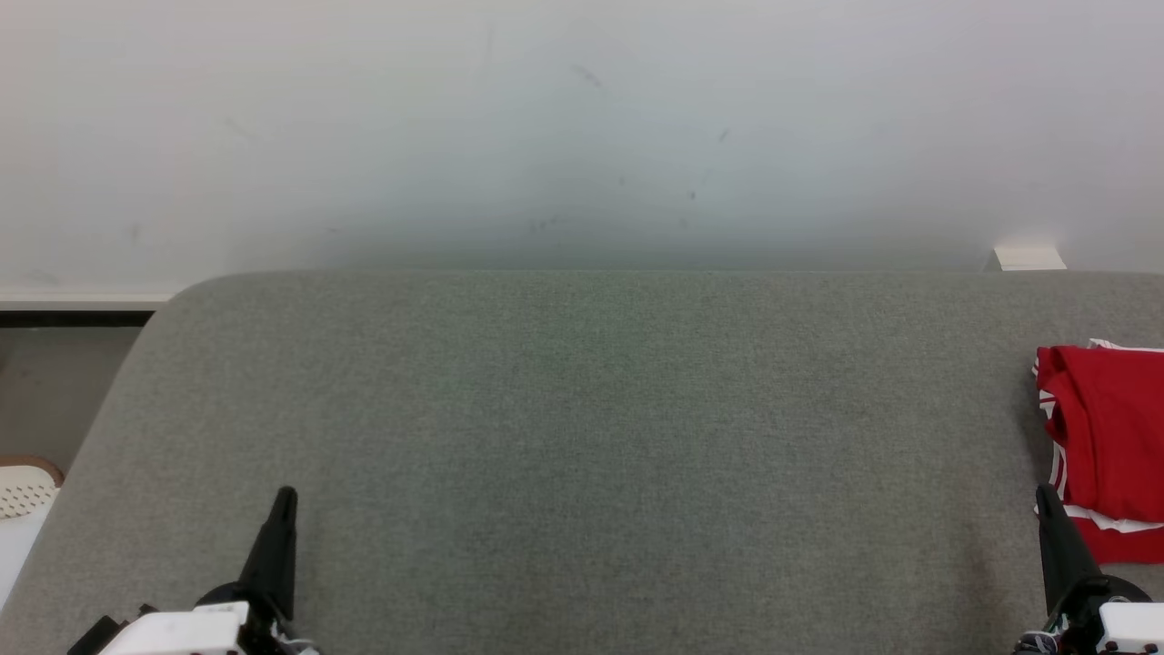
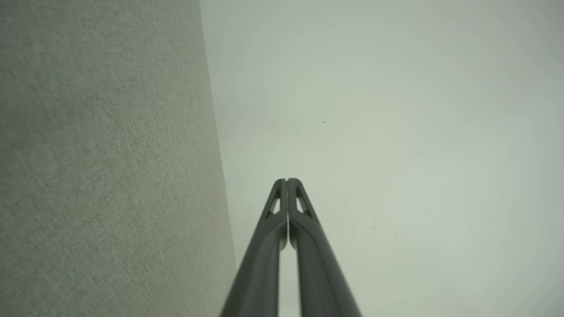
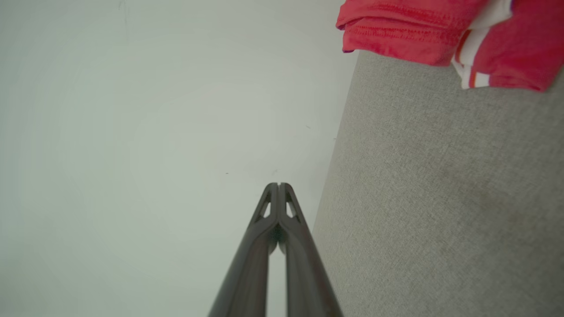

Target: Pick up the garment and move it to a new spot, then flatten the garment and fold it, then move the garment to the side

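You'll find the red garment (image 1: 1105, 437) lying folded at the right edge of the desk (image 1: 582, 437). It is just to the right of the right gripper (image 1: 1045, 496), which is clenched on nothing and clear of the cloth. The left gripper (image 1: 285, 498), also clenched empty, sits well apart from the garment.

Black left pincer (image 1: 285, 497), white wrist casing (image 1: 177, 629)
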Motion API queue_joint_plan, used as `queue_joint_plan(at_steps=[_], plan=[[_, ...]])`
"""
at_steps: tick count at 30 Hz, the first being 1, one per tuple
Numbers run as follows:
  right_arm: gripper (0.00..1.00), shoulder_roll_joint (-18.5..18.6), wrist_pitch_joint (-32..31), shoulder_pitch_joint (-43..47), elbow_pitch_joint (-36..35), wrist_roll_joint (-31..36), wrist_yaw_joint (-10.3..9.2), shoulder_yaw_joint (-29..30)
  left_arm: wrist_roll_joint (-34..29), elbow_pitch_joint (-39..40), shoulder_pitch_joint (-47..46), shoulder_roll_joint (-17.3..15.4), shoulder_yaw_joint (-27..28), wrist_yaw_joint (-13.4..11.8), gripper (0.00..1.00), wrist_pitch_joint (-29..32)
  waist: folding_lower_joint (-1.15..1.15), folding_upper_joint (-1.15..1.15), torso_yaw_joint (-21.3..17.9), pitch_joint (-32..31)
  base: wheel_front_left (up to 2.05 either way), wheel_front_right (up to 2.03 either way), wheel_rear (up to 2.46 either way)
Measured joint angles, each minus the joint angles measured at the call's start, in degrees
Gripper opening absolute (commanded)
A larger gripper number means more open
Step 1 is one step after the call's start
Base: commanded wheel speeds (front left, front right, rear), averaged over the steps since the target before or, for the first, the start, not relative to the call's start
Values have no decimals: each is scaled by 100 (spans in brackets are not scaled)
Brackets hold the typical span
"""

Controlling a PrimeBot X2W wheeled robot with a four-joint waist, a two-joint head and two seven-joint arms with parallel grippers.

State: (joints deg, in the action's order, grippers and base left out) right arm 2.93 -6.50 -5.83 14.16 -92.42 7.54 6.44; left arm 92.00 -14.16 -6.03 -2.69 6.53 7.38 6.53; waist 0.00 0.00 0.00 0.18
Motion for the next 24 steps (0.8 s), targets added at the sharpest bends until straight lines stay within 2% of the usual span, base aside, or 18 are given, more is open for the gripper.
queue_joint_plan(at_steps=[24], plan=[[0, -2, -1, -1, 0, 1, 0, 4, 0, 0, 0, 0, 0, 0, 0, 0, 0, 0, 0, 0, 0, 0, 0]])
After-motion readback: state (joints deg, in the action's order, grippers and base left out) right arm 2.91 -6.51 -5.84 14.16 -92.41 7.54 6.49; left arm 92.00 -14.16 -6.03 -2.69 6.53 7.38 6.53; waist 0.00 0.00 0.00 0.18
